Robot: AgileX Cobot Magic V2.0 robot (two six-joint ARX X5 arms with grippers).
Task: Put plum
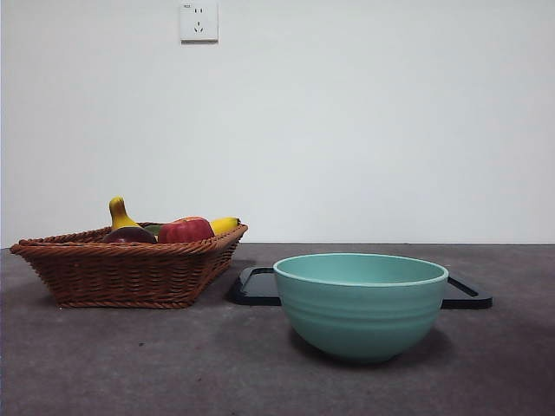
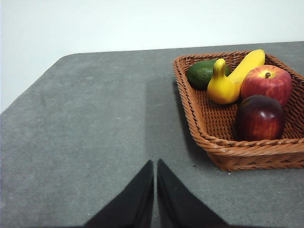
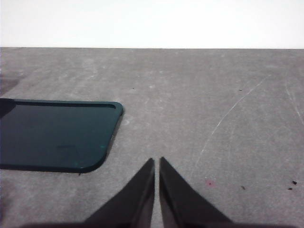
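Left wrist view shows the left pincer (image 2: 155, 164) pressed together beside the basket (image 2: 199, 118); the plum (image 2: 260, 118) touches the apple (image 2: 267, 81), risking a wrong grab.

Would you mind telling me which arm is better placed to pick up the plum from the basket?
Probably the left. Its wrist view shows the plum in the wicker basket close ahead of the left gripper. The right gripper faces only the dark tray and bare table.

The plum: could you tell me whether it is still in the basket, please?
In. The plum lies inside the wicker basket, beside the red apple; neither tool touches it.
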